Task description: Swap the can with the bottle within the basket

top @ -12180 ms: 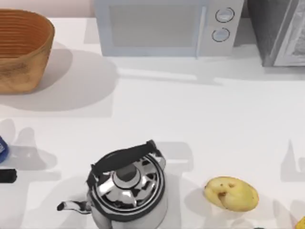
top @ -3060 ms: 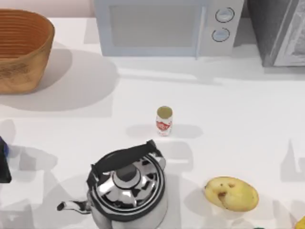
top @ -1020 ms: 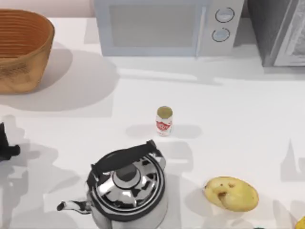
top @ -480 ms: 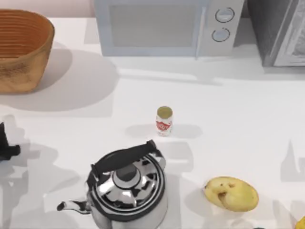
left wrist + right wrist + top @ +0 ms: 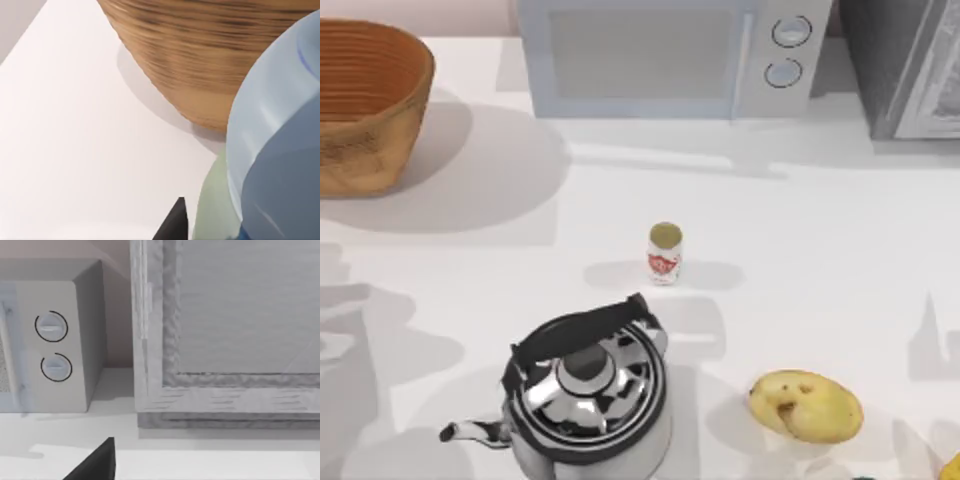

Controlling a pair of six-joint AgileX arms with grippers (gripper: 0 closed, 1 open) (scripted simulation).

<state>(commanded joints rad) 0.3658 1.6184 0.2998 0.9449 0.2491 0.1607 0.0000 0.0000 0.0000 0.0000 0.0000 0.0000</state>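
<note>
The can (image 5: 664,253), white with a red label and gold top, stands upright on the table in the middle of the top view, above the kettle. The woven basket (image 5: 365,110) sits at the far left back. In the left wrist view its brown outer wall (image 5: 200,65) is close ahead. The bottle (image 5: 280,150) appears there as a large pale blue rounded body right at the camera, beside one black fingertip (image 5: 175,227) of my left gripper, which holds it. A black fingertip (image 5: 100,462) of my parked right gripper points toward the grey appliance.
A shiny kettle (image 5: 585,390) with a black handle stands at the front middle, and a potato (image 5: 805,405) lies to its right. A microwave (image 5: 670,55) and a grey appliance (image 5: 910,65) line the back edge.
The black left gripper seen at the top view's left edge half a second ago has left that view; its shadows remain. The can, absent 12 seconds ago, stands unmoved.
</note>
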